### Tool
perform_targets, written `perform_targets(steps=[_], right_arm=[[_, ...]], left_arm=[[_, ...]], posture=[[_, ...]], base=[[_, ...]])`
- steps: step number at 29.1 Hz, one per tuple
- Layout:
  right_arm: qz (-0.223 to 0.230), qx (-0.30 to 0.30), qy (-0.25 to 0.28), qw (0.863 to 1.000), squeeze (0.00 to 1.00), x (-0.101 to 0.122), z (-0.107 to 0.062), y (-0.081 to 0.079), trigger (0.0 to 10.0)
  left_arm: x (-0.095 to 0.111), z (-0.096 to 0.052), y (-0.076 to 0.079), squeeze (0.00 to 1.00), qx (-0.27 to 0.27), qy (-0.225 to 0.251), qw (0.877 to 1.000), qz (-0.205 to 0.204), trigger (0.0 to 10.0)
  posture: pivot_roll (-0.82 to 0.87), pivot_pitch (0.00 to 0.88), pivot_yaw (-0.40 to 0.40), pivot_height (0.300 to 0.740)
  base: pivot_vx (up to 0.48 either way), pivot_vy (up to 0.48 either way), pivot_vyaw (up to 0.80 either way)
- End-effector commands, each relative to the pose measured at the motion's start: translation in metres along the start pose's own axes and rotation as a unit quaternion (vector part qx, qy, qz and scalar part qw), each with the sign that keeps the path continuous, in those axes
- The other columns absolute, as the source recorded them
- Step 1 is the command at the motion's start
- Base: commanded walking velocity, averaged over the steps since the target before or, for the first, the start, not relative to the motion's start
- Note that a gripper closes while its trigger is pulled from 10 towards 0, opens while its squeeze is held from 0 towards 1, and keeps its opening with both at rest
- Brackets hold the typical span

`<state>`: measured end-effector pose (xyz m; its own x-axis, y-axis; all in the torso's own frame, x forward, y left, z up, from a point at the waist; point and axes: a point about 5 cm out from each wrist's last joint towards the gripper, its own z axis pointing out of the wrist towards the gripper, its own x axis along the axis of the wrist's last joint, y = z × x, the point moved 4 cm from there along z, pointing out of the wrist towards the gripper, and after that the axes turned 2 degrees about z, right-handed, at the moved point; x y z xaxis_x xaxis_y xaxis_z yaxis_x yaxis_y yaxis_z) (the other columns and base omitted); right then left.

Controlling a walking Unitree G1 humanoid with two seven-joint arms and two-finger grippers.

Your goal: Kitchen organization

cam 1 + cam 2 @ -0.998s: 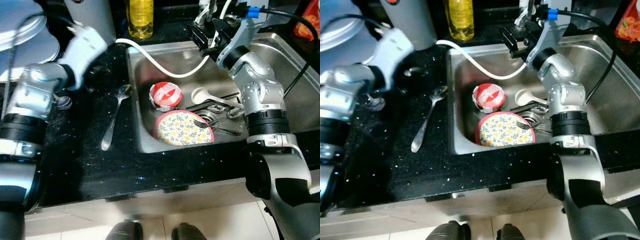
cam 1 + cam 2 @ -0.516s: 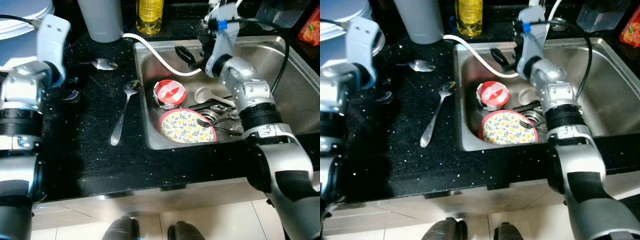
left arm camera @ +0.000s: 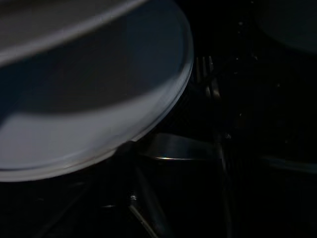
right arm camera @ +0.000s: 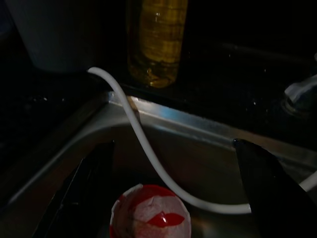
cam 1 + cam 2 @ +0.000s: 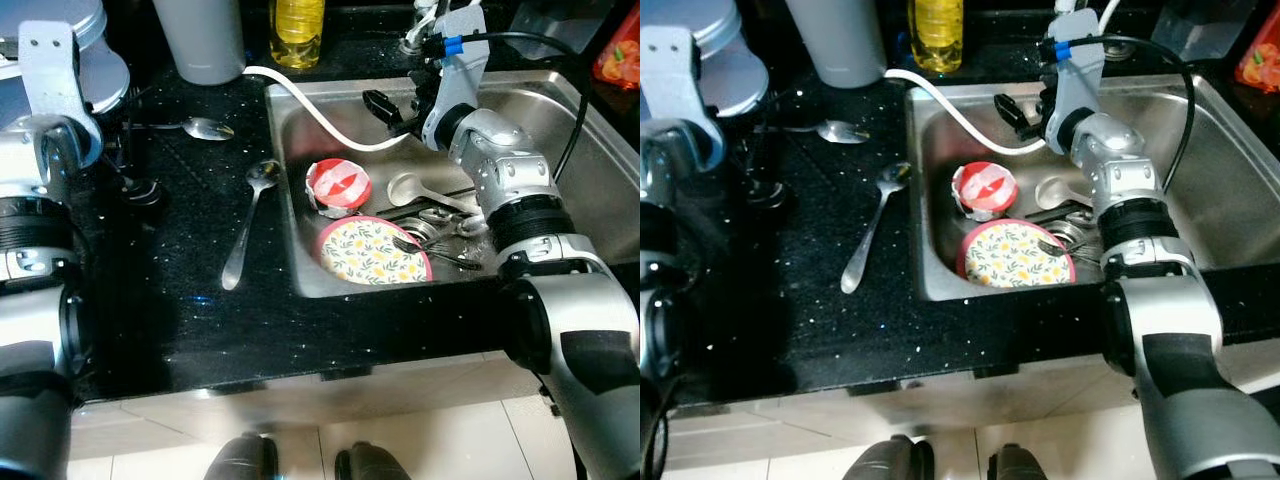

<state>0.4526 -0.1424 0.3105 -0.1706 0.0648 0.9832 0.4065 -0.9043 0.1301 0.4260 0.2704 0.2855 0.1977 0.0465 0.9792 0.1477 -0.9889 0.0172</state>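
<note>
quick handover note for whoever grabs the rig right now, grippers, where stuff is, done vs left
Right gripper: open, empty, above the steel sink, aimed at the red-and-white cup.
Left gripper: raised by the grey plates at the counter's far left; fingers unclear.
In sink: the cup, floral red-rimmed plate, white spoon, forks, white hose.
On black counter: two metal spoons.
Done: nothing held. Left: all of it.

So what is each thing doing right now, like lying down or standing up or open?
Right gripper: open, over the sink.
Red and white cup: upright in the sink.
Flowered plate: tilted against the sink's front wall.
Long spoon: lying flat on the counter.
Yellow bottle: standing upright.
White hose: draped into the sink.
</note>
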Motion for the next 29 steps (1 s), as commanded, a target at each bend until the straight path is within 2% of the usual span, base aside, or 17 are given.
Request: perform_targets(steps=[1, 9, 10, 12, 13, 16, 17, 18, 19, 20, 22, 25, 26, 27, 28, 29], right_arm=[[-0.003, -0.002, 0.012, 1.000, 0.00, 0.009, 0.001, 0.002, 10.0], [-0.003, 0.003, 0.018, 1.000, 0.00, 0.011, 0.002, -0.001, 10.0], [-0.002, 0.002, 0.019, 1.000, 0.00, 0.011, 0.002, -0.001, 10.0], [0.004, -0.001, 0.020, 1.000, 0.00, 0.009, 0.002, 0.000, 10.0], [0.004, -0.001, 0.020, 1.000, 0.00, 0.009, 0.002, 0.000, 10.0], [0.019, -0.005, 0.006, 1.000, 0.00, -0.006, 0.002, -0.004, 10.0], [0.037, -0.004, -0.005, 0.999, 0.00, -0.017, 0.002, -0.008, 10.0], [0.065, -0.004, -0.028, 0.998, 0.00, -0.038, 0.001, -0.016, 10.0], [0.073, -0.004, -0.038, 0.997, 0.00, -0.047, 0.000, -0.019, 10.0], [0.073, -0.004, -0.038, 0.997, 0.00, -0.047, 0.000, -0.019, 10.0], [0.096, -0.017, -0.059, 0.993, 0.00, -0.067, -0.002, -0.026, 10.0], [0.111, -0.024, -0.067, 0.991, 0.00, -0.074, -0.003, -0.028, 10.0], [0.127, -0.033, -0.068, 0.989, 0.00, -0.079, -0.004, -0.030, 10.0], [0.146, -0.044, -0.063, 0.986, 0.00, -0.081, -0.005, -0.031, 10.0], [0.146, -0.044, -0.063, 0.986, 0.00, -0.081, -0.005, -0.031, 10.0], [0.159, -0.052, -0.059, 0.984, 0.00, -0.082, -0.005, -0.031, 10.0]], left_arm=[[0.000, 0.004, 0.013, 1.00, -0.018, -0.003, 0.999, -0.027, 10.0], [-0.003, 0.008, 0.034, 1.00, -0.042, -0.017, 0.996, -0.077, 10.0], [-0.003, 0.009, 0.046, 0.00, -0.053, -0.018, 0.994, -0.094, 10.0], [-0.006, 0.010, 0.064, 0.00, -0.063, -0.024, 0.991, -0.118, 10.0], [-0.006, 0.010, 0.064, 0.00, -0.063, -0.024, 0.991, -0.118, 10.0], [-0.038, 0.017, 0.072, 0.00, -0.048, -0.073, 0.987, -0.132, 10.0], [-0.056, 0.019, 0.071, 0.00, -0.032, -0.094, 0.987, -0.125, 10.0], [-0.080, 0.020, 0.064, 0.00, -0.003, -0.121, 0.987, -0.105, 10.0], [-0.089, 0.020, 0.061, 0.00, 0.009, -0.130, 0.987, -0.096, 10.0], [-0.089, 0.020, 0.061, 0.00, 0.009, -0.130, 0.987, -0.096, 10.0], [-0.106, 0.018, 0.049, 0.00, 0.041, -0.132, 0.989, -0.049, 10.0], [-0.115, 0.017, 0.045, 0.00, 0.052, -0.139, 0.988, -0.043, 10.0], [-0.126, 0.014, 0.040, 0.00, 0.064, -0.147, 0.986, -0.041, 5.6], [-0.139, 0.012, 0.038, 0.00, 0.072, -0.161, 0.983, -0.056, 3.9], [-0.139, 0.012, 0.038, 0.00, 0.072, -0.161, 0.983, -0.056, 3.9], [-0.148, 0.009, 0.036, 0.00, 0.079, -0.169, 0.980, -0.069, 2.9]], posture=[[0.11, 0.126, -0.010, 0.740], [0.11, 0.118, -0.007, 0.740], [0.11, 0.113, -0.006, 0.740], [0.11, 0.107, -0.005, 0.740], [0.11, 0.107, -0.005, 0.740], [0.11, 0.105, 0.005, 0.740], [0.10, 0.107, 0.009, 0.740], [0.10, 0.107, 0.009, 0.740], [0.10, 0.107, 0.009, 0.740], [0.10, 0.107, 0.009, 0.740], [0.11, 0.109, 0.018, 0.740], [0.11, 0.109, 0.018, 0.740], [0.12, 0.107, 0.017, 0.740], [0.12, 0.108, 0.015, 0.740], [0.12, 0.108, 0.015, 0.740], [0.12, 0.108, 0.015, 0.740]], base=[[0.000, 0.000, 0.00], [0.000, 0.000, 0.00], [0.000, 0.000, 0.00], [0.000, 0.000, 0.00], [0.000, 0.000, 0.00], [0.000, 0.000, 0.00], [0.000, 0.000, 0.00], [0.000, 0.000, 0.00], [0.000, 0.000, 0.00], [0.000, 0.000, 0.00], [0.000, 0.000, 0.00], [0.000, 0.000, 0.00], [0.000, 0.000, 0.00], [0.000, 0.000, 0.00], [0.000, 0.000, 0.00], [0.000, 0.000, 0.00]])
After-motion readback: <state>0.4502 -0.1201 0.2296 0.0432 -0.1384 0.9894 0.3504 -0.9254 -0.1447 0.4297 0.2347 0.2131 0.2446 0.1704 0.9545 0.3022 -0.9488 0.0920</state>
